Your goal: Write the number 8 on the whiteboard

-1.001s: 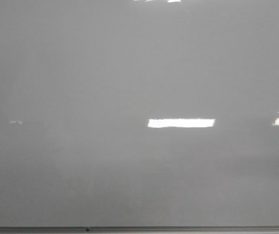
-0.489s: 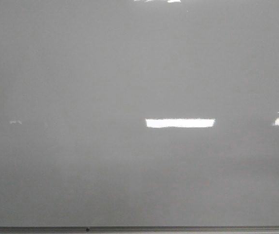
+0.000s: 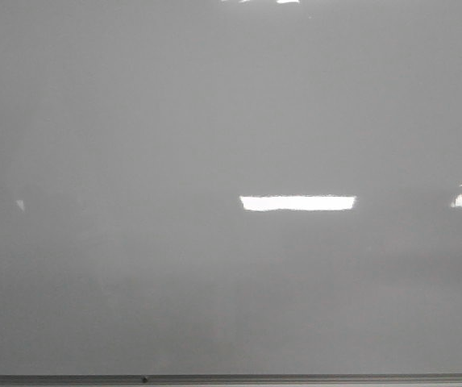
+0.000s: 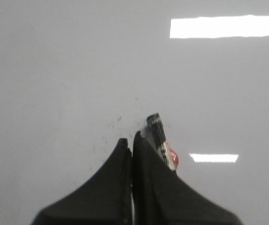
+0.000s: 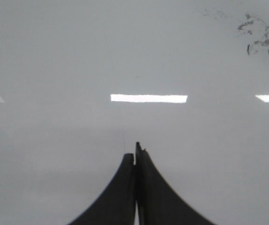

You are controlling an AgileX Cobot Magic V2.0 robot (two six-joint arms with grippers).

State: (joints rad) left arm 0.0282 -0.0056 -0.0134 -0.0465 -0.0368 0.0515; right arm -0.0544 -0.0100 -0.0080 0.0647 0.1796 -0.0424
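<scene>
Filling the whole front view, the whiteboard [image 3: 231, 121] is bare of any marker line, with a glare patch [image 3: 297, 203] right of centre and a thin metal edge strip [image 3: 231, 378] along the bottom of the frame. Neither arm shows there. Only the left wrist view shows the left hand [image 4: 132, 143], its fingers pressed together on a marker [image 4: 161, 140] whose black tip juts out at a slant toward the board, faint specks [image 4: 115, 123] near it. Only the right wrist view shows the right hand [image 5: 135, 154], fingers together and holding nothing, facing the board, and dark smudges [image 5: 257, 33] in the upper right of that frame.
</scene>
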